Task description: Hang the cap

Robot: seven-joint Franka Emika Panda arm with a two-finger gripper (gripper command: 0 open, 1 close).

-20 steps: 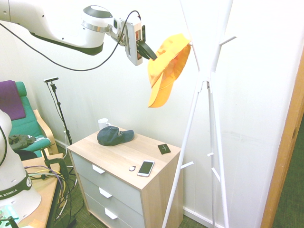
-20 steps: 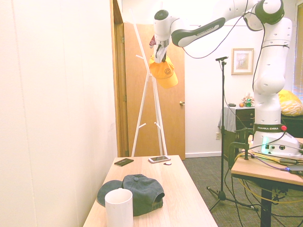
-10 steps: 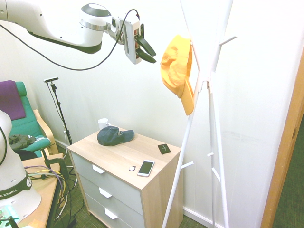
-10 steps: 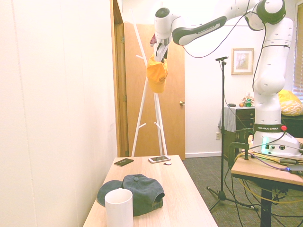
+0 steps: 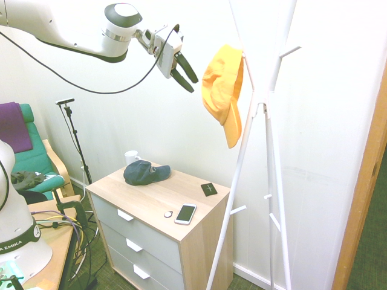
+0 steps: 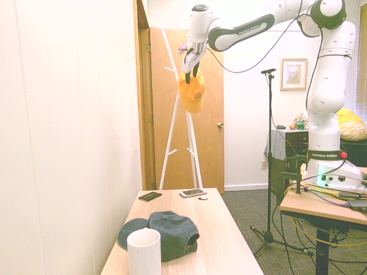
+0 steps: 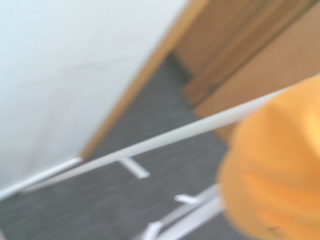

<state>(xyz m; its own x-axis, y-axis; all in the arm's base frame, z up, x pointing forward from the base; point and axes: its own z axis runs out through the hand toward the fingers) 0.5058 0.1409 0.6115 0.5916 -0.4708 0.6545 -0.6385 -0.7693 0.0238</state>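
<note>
Since second ago: gripper [image 5: 185,73] lets go, fingers spread, empty, backs off toward 9 o'clock. Bright yellow-orange fabric cap [image 5: 223,90] hangs on white metal coat stand [image 5: 269,96] peg, brim down. Risk: shallow hook, cap swings, slips off; fingers clip it while retreating.

The cap [image 5: 222,84] is matt yellow-orange cloth. The coat stand [image 5: 270,121] looks like smooth white-painted metal. At 7 o'clock from it, the dresser [image 5: 158,229] shows pale wood grain, bearing a dark cloth cap [image 5: 144,173] and a glossy phone [image 5: 185,213].
</note>
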